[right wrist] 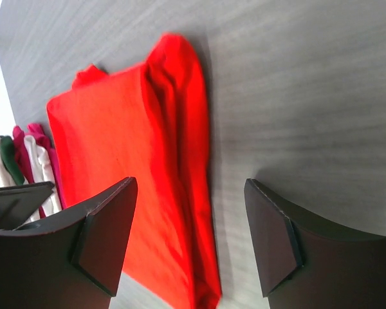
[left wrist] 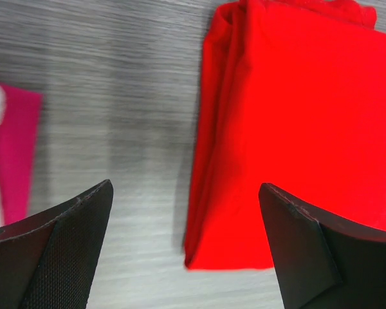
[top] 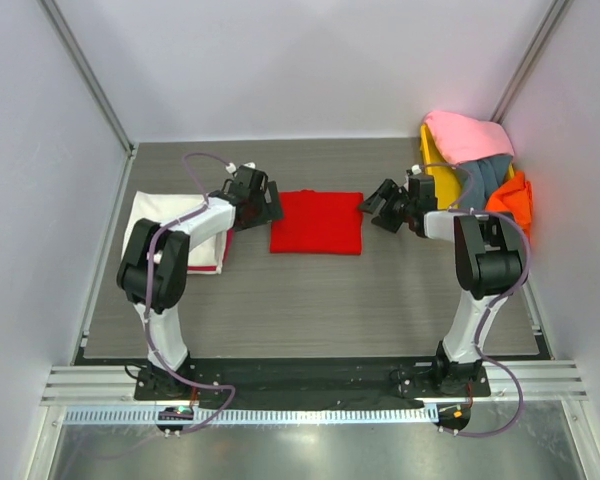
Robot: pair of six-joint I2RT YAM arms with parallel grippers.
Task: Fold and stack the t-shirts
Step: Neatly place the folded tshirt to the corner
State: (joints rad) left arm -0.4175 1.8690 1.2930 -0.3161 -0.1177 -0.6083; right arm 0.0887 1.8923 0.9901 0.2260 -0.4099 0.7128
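Now we see the bright red folded cloth t-shirt (top: 317,222) lying flat on the grey wood-grain bench (top: 310,300), at its middle. Our left pincer (top: 273,206) sits just beside its left edge, our right pincer (top: 368,210) by its right edge; both are spread, gripping nothing.

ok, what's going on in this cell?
Shirt folding. A folded red t-shirt lies mid-table; the left gripper sits at its left edge and the right gripper at its right edge, both open. A folded stack with a cream-white shirt on top lies on the left. The pink shirt, grey-blue shirt and orange shirt are heaped unfolded on the yellow tray at right.
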